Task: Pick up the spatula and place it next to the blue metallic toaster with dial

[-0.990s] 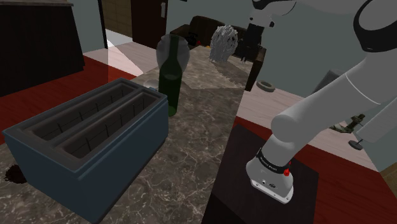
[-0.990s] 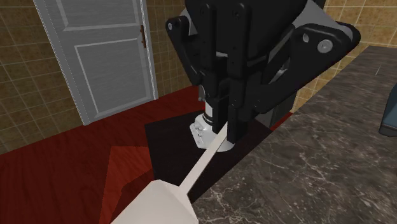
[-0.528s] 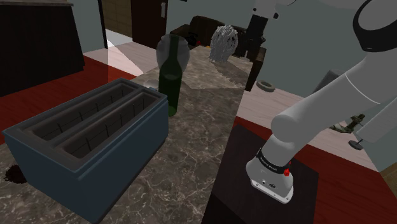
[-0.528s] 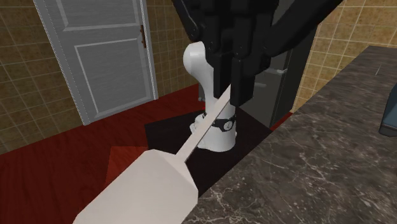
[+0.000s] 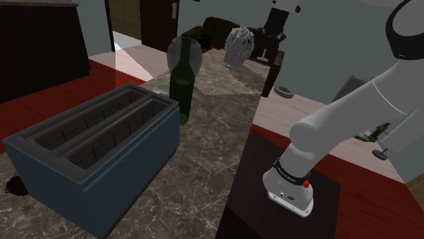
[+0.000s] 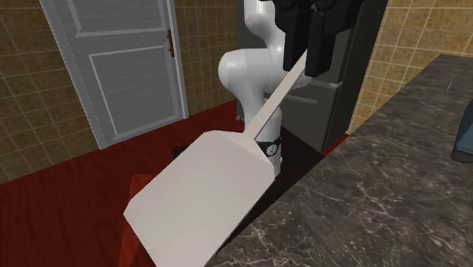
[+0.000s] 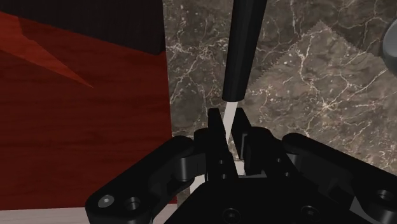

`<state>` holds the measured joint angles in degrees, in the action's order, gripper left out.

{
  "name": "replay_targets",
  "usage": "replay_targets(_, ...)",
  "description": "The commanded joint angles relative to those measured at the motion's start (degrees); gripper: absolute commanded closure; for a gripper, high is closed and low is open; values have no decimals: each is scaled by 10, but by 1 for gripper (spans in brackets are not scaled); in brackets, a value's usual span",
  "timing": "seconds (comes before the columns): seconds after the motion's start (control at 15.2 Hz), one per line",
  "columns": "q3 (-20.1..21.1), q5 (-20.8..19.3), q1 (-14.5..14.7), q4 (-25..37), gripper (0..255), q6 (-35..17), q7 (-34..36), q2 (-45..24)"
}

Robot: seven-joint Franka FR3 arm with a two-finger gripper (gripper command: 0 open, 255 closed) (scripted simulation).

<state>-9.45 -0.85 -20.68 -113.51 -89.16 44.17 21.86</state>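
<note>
My gripper [image 6: 308,57] is shut on the thin white shaft of the spatula [image 6: 203,193], which hangs in the air beyond the dark marble counter [image 6: 371,197]. Its broad pale blade slants down and looms large in the second exterior view. In the wrist view the fingers [image 7: 216,121] clasp the white shaft, and the spatula's black handle [image 7: 243,51] runs on away from the gripper [image 7: 228,119] over the counter's edge. The blue toaster [image 5: 102,146] with two long slots stands at the shoulder view's left. The gripper [image 5: 267,41] is high above the counter's far end, well away from it.
A dark green bottle [image 5: 181,85] stands just behind the toaster. A pale crumpled object [image 5: 238,44] sits at the counter's far end near the gripper. The black stand [image 5: 285,204] adjoins the counter. Red floor [image 6: 68,205] and a grey door [image 6: 129,68] lie beyond.
The gripper has risen with the spatula held. In the second exterior view the blade has lifted and swung toward the camera, now looking much larger.
</note>
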Motion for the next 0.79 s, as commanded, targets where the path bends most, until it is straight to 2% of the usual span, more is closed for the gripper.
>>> replay_targets(0.0,16,2,5,-32,255,0,22,33)
replay_targets(0.73,118,57,41,-151,255,34,149,190)
